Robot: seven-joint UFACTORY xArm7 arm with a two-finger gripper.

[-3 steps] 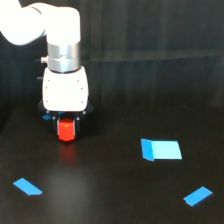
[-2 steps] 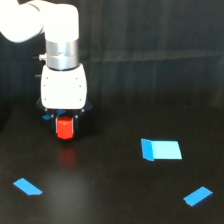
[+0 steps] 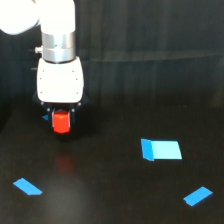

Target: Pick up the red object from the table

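Note:
The red object (image 3: 61,122), a stubby red-orange block, hangs upright under the white gripper head, held between the dark fingers of my gripper (image 3: 61,120). It is lifted clear of the dark table (image 3: 110,190); a faint red reflection lies on the surface below it. The gripper is shut on it at the exterior view's left. The fingertips show on either side of the block, below the head.
Four blue pieces lie on the table: a larger rectangle (image 3: 160,149) at the right, a small strip (image 3: 198,196) at the lower right, a small strip (image 3: 27,186) at the lower left, and one partly hidden behind the gripper at the back left. A dark curtain backs the scene.
The gripper has risen with the red object in it; the block has left the table and now hangs above it. The blue pieces have not moved.

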